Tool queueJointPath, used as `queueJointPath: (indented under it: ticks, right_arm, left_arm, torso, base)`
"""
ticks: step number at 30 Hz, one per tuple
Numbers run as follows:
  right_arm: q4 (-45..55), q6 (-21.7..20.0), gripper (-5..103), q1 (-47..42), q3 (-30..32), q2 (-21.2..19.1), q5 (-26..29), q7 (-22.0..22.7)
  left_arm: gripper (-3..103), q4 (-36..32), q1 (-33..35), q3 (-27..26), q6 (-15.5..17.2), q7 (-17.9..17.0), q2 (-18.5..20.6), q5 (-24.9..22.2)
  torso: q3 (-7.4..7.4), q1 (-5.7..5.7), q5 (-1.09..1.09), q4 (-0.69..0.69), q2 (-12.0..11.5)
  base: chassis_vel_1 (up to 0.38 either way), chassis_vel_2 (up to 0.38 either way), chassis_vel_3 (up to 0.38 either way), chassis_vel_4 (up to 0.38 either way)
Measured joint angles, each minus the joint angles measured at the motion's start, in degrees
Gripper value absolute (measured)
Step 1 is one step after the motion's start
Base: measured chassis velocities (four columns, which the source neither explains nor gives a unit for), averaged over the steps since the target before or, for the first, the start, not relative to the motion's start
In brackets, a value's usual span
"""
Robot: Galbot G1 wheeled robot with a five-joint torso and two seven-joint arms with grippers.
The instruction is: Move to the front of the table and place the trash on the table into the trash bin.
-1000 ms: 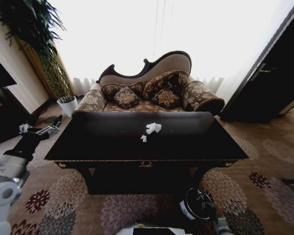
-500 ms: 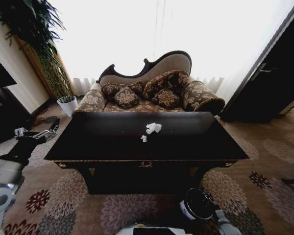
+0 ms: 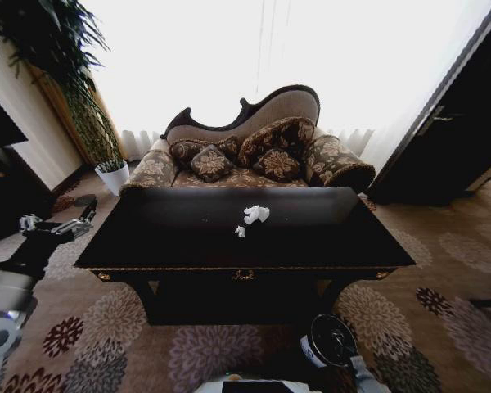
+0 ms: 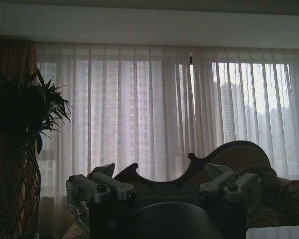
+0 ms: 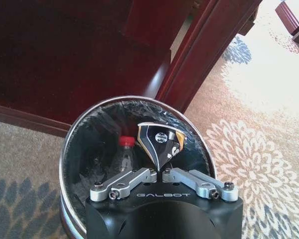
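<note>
The glossy black table with gold trim stands straight ahead. On its top lies the trash: a crumpled white paper wad and a tiny white bit just in front of it. The round black trash bin sits on the carpet by the table's front right leg. My right gripper hangs over the bin's rim, shut on a dark shiny wrapper held above the opening. My left gripper is raised left of the table, open and holding nothing, its fingers spread wide.
A red-capped bottle lies inside the bin. A patterned sofa with cushions stands behind the table. A white plant pot and a tall plant are at the left. A dark door stands at the right. Flowered carpet surrounds the table.
My left arm has drifted a little to the left and downward. The table, the paper wads and the bin have stayed put.
</note>
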Motion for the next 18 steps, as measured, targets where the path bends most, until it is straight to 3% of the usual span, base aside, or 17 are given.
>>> queueJointPath:
  ticks: [3,4,7,8,10,11,13,14,15,16,18]
  right_arm:
    - [1.0,-0.4,-1,-0.4,-0.2,0.1,0.6,0.1]
    - [1.3,-0.5,10,-0.6,-0.2,0.2,0.7,0.1]
    - [1.6,-0.6,10,-0.9,-0.3,0.3,0.8,0.1]
    - [1.9,-0.6,20,-1.2,-0.3,0.3,0.8,0.1]
    - [2.0,-0.6,20,-1.3,-0.2,0.3,0.8,0.1]
    - [2.2,-0.6,31,-1.6,-0.2,0.3,0.9,0.1]
    - [2.7,-0.6,31,-2.1,0.0,0.4,0.9,0.1]
    - [3.4,-0.6,41,-2.5,0.2,0.5,0.9,0.1]
    - [4.1,-0.6,41,-3.0,0.4,0.5,0.9,0.1]
    - [5.2,-0.6,52,-3.6,0.7,0.6,0.9,0.1]
    - [6.0,-0.5,52,-4.1,0.9,0.7,0.9,0.1]
  left_arm:
    - [100,0.0,0.0,0.0,0.0,0.1,0.0,0.1]
    - [100,0.0,0.0,0.0,0.0,0.1,0.0,0.1]
    - [100,0.0,-0.1,0.0,-0.1,0.2,0.0,0.1]
    - [100,0.0,-0.2,0.1,-0.1,0.2,-0.1,0.1]
    - [100,0.1,-0.2,0.1,-0.1,0.2,-0.1,0.1]
    - [100,0.1,-0.3,0.2,-0.1,0.2,-0.1,0.1]
    - [100,0.2,-0.4,0.3,-0.1,0.2,-0.2,0.2]
    - [100,0.2,-0.5,0.5,-0.1,0.2,-0.2,0.2]
    - [100,0.2,-0.5,0.5,-0.1,0.3,-0.2,0.2]
    - [100,0.3,-0.6,0.6,-0.1,0.3,-0.3,0.3]
    - [100,0.3,-0.7,0.6,-0.1,0.3,-0.3,0.3]
  torso:
    - [0.0,0.0,0.01,0.0,0.0]
    - [0.0,0.0,0.01,0.0,0.0]
    - [0.0,0.0,0.01,0.0,0.0]
    - [0.0,0.0,0.0,0.01,0.0]
    - [0.0,0.0,0.0,0.01,0.0]
    - [0.0,0.0,0.0,0.0,0.0]
    - [0.0,0.0,0.0,0.0,0.0]
    - [0.0,0.0,0.01,0.0,0.0]
    - [0.0,0.0,0.01,0.0,0.0]
    - [0.0,0.0,0.0,0.01,0.0]
    - [0.0,0.0,-0.01,0.01,0.0]
  base:
    - [0.0,0.0,0.0,0.0]
    - [0.0,0.0,0.0,0.0]
    - [0.0,0.0,0.0,0.0]
    - [0.0,0.0,0.0,0.0]
    - [0.0,0.0,0.0,0.0]
    - [0.0,0.0,0.0,0.0]
    - [0.0,0.0,0.0,0.0]
    - [0.0,0.0,0.0,0.0]
    - [0.0,0.0,0.0,0.0]
    - [0.0,0.0,0.0,0.0]
    - [0.0,0.0,0.0,0.0]
